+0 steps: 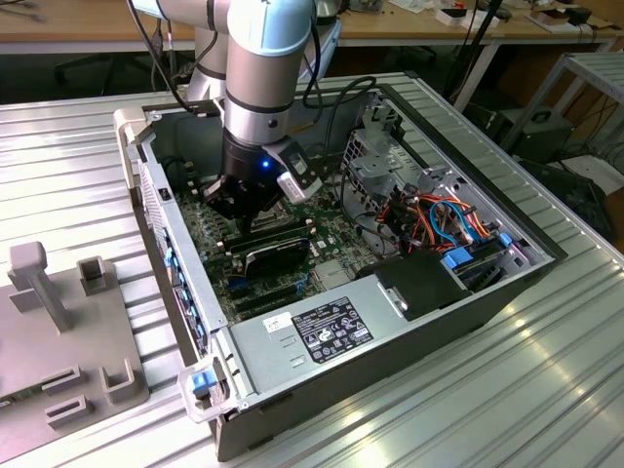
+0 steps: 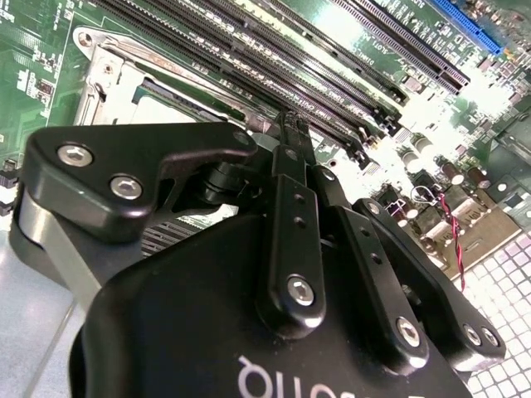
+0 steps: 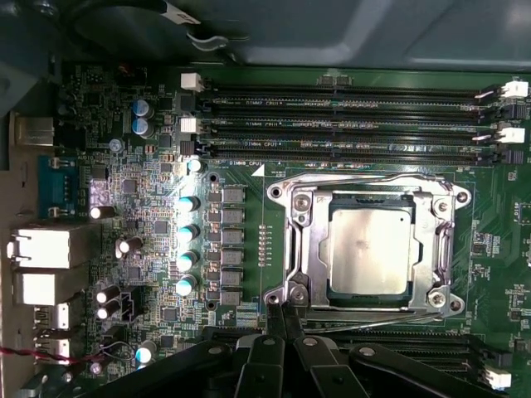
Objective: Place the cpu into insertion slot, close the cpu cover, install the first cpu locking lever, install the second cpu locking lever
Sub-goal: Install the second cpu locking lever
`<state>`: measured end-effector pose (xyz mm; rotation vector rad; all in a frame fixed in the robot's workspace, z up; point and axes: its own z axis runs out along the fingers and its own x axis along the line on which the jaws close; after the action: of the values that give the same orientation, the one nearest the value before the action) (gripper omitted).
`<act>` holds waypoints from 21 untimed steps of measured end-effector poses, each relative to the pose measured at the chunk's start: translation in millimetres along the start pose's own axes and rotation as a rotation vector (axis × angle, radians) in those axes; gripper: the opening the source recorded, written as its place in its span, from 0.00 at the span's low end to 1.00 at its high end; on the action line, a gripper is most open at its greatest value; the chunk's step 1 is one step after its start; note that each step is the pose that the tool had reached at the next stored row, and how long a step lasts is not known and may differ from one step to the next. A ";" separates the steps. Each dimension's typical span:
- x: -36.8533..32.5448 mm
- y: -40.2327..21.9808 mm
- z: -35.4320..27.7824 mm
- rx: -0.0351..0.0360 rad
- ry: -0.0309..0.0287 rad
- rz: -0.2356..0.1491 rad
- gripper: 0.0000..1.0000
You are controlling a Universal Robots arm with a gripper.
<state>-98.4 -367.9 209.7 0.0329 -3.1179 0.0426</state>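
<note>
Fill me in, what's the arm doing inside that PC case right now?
The arm has its end effector lowered into the open computer case, right at the edge of the processor socket on the motherboard. The chip already sits in the socket, and the metal cover frame lies flat around it. The fingers are pinched together with nothing visible between them, their tips beside the thin locking lever running along the socket's near side.
</note>
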 end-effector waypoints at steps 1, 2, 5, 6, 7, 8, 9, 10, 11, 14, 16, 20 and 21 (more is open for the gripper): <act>0.0 0.5 0.2 0.0000 0.0000 0.000 0.11; 0.0 1.0 0.3 0.0000 0.0001 0.000 0.11; 0.0 1.1 0.3 0.0000 0.0001 0.000 0.11; 0.0 1.1 0.3 0.0000 0.0001 0.000 0.11; 0.0 1.1 0.3 0.0000 0.0000 0.000 0.11; 0.0 1.1 0.3 0.0000 0.0001 0.000 0.11; 0.0 1.1 0.3 0.0000 0.0001 0.000 0.11; 0.0 1.1 0.3 0.0000 0.0001 0.000 0.11; 0.0 1.1 0.4 0.0000 0.0000 0.000 0.11; 0.0 1.4 1.0 -0.0032 0.0000 0.000 0.11; -0.1 1.7 1.7 -0.0068 0.0000 0.000 0.11; -0.1 2.3 1.8 -0.0075 -0.0002 0.000 0.11; -0.1 2.5 1.9 -0.0076 -0.0002 0.000 0.11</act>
<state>-98.5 -365.4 207.8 0.0330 -3.1182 0.0308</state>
